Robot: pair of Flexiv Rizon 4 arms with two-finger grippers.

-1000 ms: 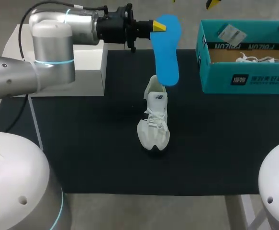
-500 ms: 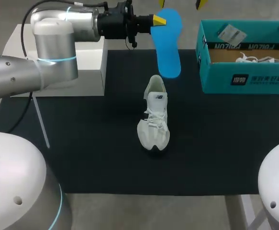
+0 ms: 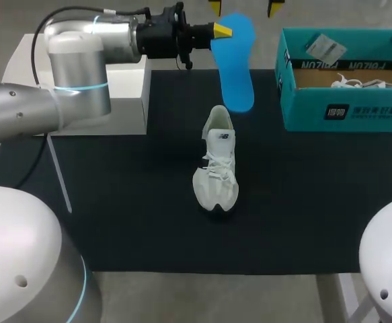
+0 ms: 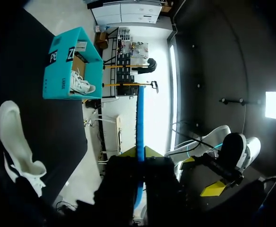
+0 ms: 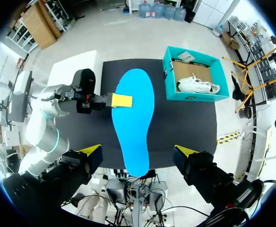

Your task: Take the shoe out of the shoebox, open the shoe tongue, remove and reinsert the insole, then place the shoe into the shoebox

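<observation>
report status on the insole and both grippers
Left gripper shut on the blue insole, held in the air over the white shoe. Right gripper open, above the insole, touching nothing. Nothing between insole and shoe.

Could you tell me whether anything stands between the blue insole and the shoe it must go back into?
Nothing visible does. The blue insole, pinched in the left gripper, hangs over the white shoe near its heel end, with only open air between them.
</observation>
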